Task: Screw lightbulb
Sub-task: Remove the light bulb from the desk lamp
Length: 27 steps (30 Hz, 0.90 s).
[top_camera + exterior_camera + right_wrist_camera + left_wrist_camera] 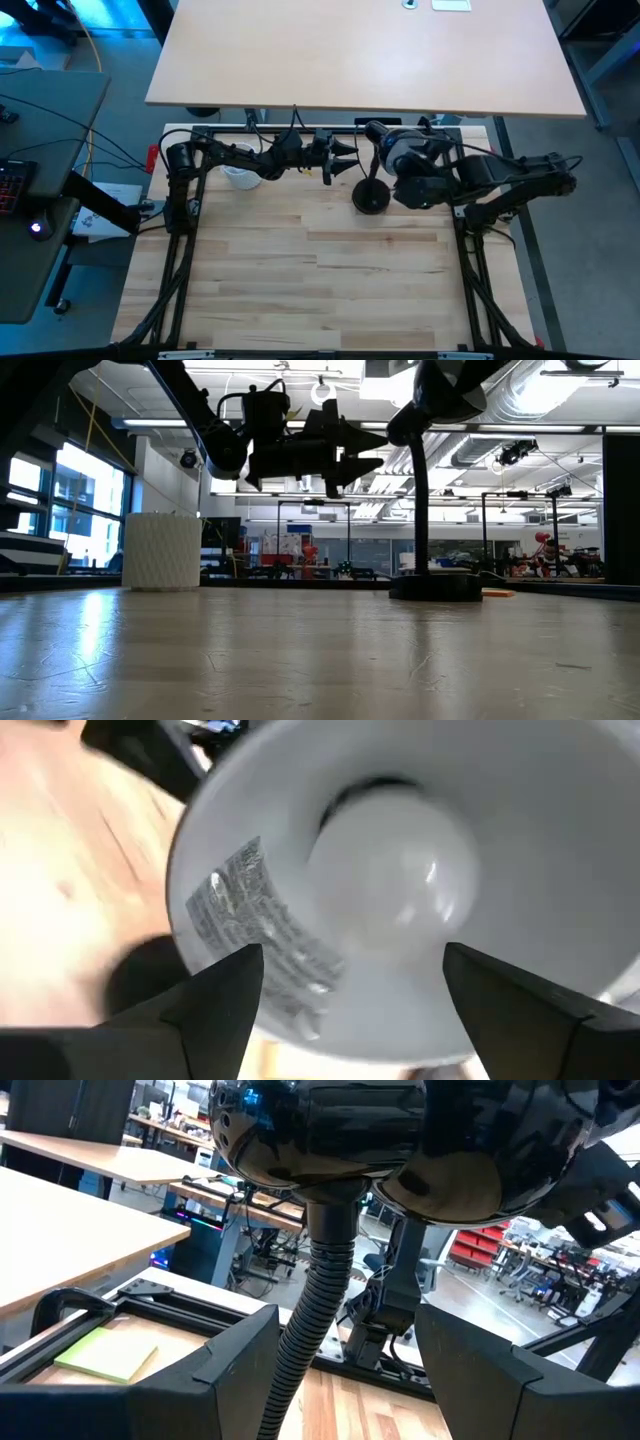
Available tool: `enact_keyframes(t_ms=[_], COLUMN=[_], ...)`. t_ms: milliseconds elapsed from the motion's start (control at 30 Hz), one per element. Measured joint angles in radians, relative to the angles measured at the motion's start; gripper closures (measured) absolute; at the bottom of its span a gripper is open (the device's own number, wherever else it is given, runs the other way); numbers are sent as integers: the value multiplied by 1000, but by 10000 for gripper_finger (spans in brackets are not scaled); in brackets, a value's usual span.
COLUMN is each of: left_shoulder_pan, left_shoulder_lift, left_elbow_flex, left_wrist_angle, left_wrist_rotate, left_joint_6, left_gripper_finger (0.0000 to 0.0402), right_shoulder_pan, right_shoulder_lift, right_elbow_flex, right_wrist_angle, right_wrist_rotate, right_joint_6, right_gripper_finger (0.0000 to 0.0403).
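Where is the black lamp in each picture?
High view: lamp at the middle of the far edge of the table.
Low view: right of centre, base on the table.
Left wrist view: shiny head on top, ribbed neck below.
Right wrist view: white shade inside, holding the lightbulb.
Shared landmark: the wooden table.

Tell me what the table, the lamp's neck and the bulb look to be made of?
Table: pale wood planks, lightly glossy; seams and grain show. Lamp neck: black ribbed flexible tube, probably plastic or coated metal. Bulb: frosted white, glass or plastic, with a small highlight, sitting inside the lamp's white shade.
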Motion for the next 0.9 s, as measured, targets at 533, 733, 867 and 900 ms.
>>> enact_keyframes(t_ms=[533,733,867,900], left_shoulder_pan=[0,0,0,0], left_shoulder_lift=[0,0,0,0], left_elbow_flex=[0,0,0,0], left_wrist_angle=[10,9,9,9], left_wrist_rotate=[-2,-3,-4,-4], left_joint_6=[1,1,4,9], left_gripper_finger=[173,173,173,173], right_shoulder_pan=[-68,-142,-189,-199], right_shoulder_lift=[-88,-73,-75,-74], right_elbow_flex=[0,0,0,0], right_wrist_angle=[112,149,183,191], right_wrist_rotate=[-155,-161,-155,-159], right_joint_6=[521,512,452,437], right_gripper_finger=[96,96,96,96])
